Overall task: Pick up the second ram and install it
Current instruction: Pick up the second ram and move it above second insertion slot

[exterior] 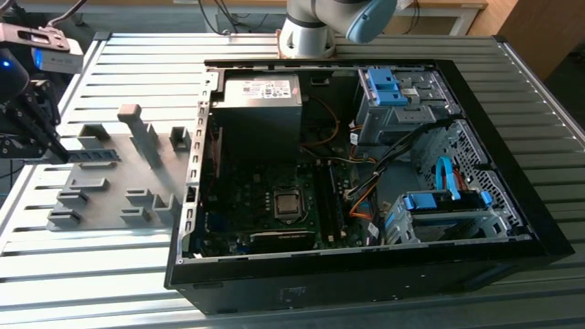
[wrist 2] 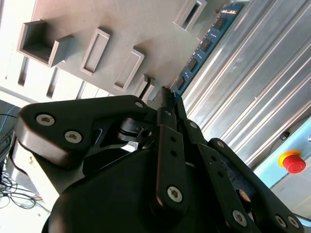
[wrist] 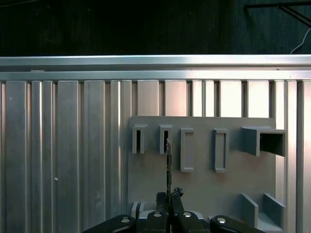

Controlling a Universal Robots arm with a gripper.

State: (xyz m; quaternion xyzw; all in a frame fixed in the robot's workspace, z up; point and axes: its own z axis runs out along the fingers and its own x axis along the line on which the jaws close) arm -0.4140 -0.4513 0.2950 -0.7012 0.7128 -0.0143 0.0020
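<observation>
The end effector [wrist: 169, 194] looks closed on the near end of the second ram [wrist 2: 204, 45], which is held in the air above the grey holder [wrist: 204, 179] (lifted). Installation in the open computer case [exterior: 366, 277] remains: 1 of 2 steps finished.

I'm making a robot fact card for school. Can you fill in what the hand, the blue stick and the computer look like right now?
hand: closed on one end of the second ram
second ram: blue stick with dark chips, held above the grey holder
lifted or resting: lifted
grey holder: on the metal table, at the exterior view's left of the computer case
computer case: lying open, motherboard showing
</observation>
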